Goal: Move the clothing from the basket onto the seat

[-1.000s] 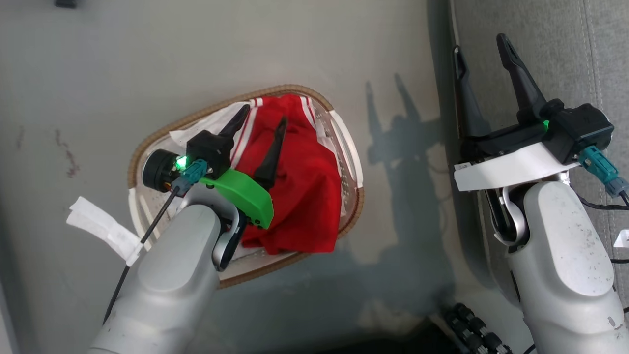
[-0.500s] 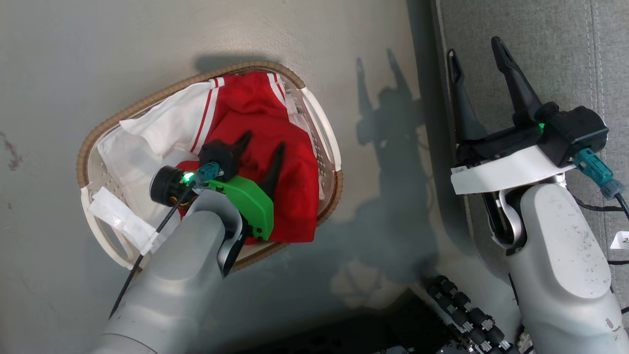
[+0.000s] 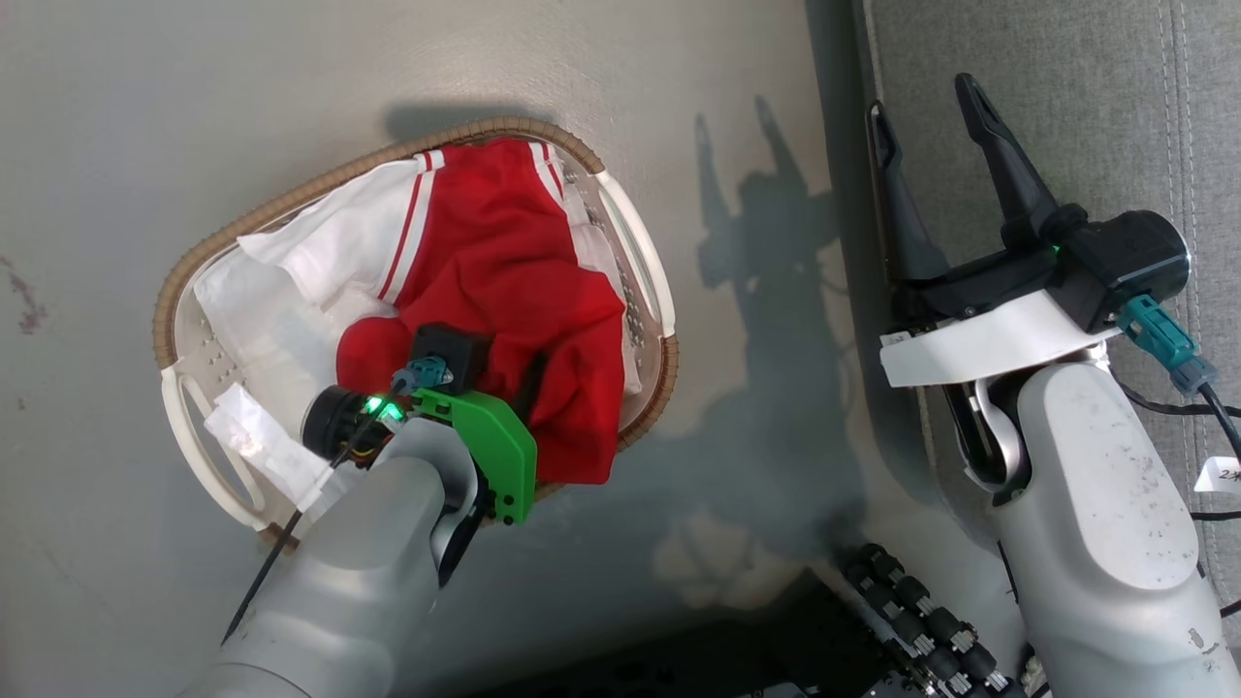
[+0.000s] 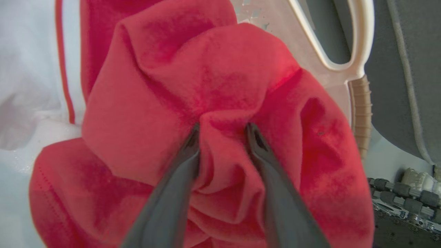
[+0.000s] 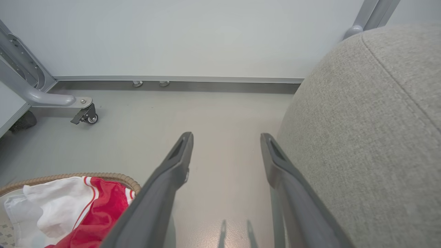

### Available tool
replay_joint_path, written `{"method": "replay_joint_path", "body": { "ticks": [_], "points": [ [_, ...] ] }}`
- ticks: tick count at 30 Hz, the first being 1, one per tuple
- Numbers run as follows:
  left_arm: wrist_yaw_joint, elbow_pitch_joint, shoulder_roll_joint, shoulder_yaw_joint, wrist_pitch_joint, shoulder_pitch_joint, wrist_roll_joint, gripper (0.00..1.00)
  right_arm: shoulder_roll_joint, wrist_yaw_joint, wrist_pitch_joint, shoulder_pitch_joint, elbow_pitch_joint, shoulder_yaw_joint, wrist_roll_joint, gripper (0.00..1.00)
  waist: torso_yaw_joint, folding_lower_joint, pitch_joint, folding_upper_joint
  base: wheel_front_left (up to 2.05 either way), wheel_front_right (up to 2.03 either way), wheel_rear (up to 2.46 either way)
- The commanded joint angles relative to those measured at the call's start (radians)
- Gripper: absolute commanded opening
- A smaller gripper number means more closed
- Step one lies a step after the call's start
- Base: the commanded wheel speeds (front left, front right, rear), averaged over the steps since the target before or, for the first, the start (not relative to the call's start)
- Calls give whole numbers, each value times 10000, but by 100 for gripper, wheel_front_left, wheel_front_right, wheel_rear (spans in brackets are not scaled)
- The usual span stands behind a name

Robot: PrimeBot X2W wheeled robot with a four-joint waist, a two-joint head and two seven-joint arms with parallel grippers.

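Clothing (image 3: pixel 504 281), not yet on the single seat (image 3: pixel 1096 97) at 3 o'clock, lies heaped in the one basket (image 3: pixel 667 364) at 9 o'clock, seemingly two pieces, red over white, its red fold pinched by the left hand (image 4: pixel 222 129) for lifting while the right hand (image 3: pixel 921 97) waits spread and empty.

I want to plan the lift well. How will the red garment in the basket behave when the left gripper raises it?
Probably floppy: the red garment puckers into folds around the left gripper. It would likely hang and trail, perhaps dragging the white piece beside it.
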Motion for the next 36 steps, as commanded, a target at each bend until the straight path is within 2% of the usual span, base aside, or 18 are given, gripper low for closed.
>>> {"method": "replay_joint_path", "body": {
  "ticks": [1,9,19,21,25,36],
  "points": [
    [-16,33,58,-169,84,-117,-246,0,-30,-14,-24,-43,28,19,-46,100,15,-1,-42,0,0,0,0],
    [-16,-65,208,-924,22,120,-1288,0,-28,-14,-24,-154,301,99,-116,100,168,-1,-605,0,0,0,0],
    [-17,-266,315,-1442,-431,775,-1909,0,-34,-14,-24,-206,1140,443,284,100,486,-1,-2299,0,0,0,0],
    [-17,-411,325,-1263,-456,850,-1906,0,-34,-14,-24,-126,1290,514,343,100,552,-1,-2667,0,0,0,0],
    [-17,-934,468,-565,-449,1233,-1240,0,-36,-14,-24,136,1575,564,375,100,691,-1,-3421,0,0,0,0],
    [26,-2893,281,2223,-446,2707,672,0,-36,-14,-24,1314,2155,469,116,100,1125,-1,-5204,0,0,0,0]
  ]
}}
